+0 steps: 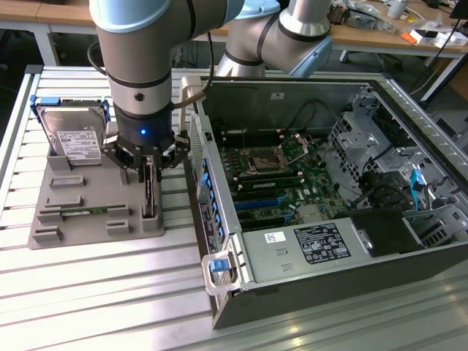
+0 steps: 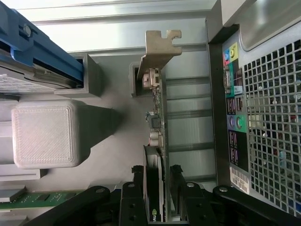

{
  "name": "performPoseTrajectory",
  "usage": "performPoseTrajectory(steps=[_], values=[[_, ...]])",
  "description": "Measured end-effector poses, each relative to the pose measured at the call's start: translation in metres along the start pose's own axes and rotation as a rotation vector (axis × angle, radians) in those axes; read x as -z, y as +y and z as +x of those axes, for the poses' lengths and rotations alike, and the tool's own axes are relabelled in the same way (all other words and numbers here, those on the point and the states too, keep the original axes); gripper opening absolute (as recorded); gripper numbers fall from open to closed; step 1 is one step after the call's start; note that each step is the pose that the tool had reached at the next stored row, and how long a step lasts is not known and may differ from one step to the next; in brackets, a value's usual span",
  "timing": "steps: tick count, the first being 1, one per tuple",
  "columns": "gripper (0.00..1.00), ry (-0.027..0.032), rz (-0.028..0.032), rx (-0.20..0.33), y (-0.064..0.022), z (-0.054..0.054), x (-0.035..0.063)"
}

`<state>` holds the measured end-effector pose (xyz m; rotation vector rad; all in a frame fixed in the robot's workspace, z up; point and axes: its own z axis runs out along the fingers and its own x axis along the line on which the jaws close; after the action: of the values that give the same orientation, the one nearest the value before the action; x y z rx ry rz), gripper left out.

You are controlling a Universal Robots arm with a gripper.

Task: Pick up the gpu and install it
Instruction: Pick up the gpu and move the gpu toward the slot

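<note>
Gripper point(image 1: 149, 172) hangs straight down over the gpu point(image 1: 150, 201), fingers point(image 2: 136, 190) part open, one on each side of the card (we see no clamping). Gpu stands on edge in a slot of the grey fixture tray point(image 1: 80, 191), its silver bracket point(image 2: 159, 47) at the end away from the fingers. Tray lies on a slatted aluminium table point(image 1: 95, 292). Just beside the card, toward the exterior view's right, rises the open computer case point(image 1: 292, 287), its rear panel point(image 2: 235, 122) facing the card; little room on that side. Toward the exterior view's left we note a hard drive point(image 1: 73, 139) propped in the tray and a memory stick point(image 1: 84, 212) lying flat, both apart from the card. Motherboard point(image 1: 278, 172) lies exposed inside the case. Wooden benches point(image 1: 380, 40) stand behind.
</note>
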<state>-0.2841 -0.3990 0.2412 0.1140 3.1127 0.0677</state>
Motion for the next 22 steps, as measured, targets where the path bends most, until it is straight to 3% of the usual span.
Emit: performPoseTrajectory(steps=[12, 22], values=[[0.36, 0.0001, 0.0002, 0.0, -0.0004, 0.0002, -0.0082], [0.36, -0.0006, -0.0001, 0.0, -0.0003, 0.0001, -0.0054]])
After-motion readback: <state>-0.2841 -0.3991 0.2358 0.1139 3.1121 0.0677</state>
